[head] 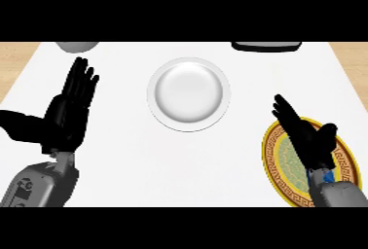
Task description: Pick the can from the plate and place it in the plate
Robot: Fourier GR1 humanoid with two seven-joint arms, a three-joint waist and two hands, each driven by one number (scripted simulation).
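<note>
The right hand (310, 138) hangs over the gold-rimmed patterned plate (274, 160) at the right of the counter, fingers straight and relaxed, grasping nothing. The can (322, 176) is almost wholly hidden beneath it; only a sliver of blue by the wrist hints at it, probably the can standing on that plate, though the view is too blocked to be sure. The left hand (70, 109) rests open at the left side, fingers up, and plays no part. The white plate (189, 93), the likely target, sits near the middle of the counter, well apart from the patterned one. The main risk from here is the approach: with the palm covering the can, the fingers could close off-centre and tip it or nudge it across the plate instead of wrapping it. A later carry could also clip the white plate's raised rim and leave the can tilted. The counter (129, 165) is plain white and smooth, with wood flooring showing at both sides; a grey rounded thing (77, 46) and a dark tray-like thing (266, 46) are cut off at the far edge.
</note>
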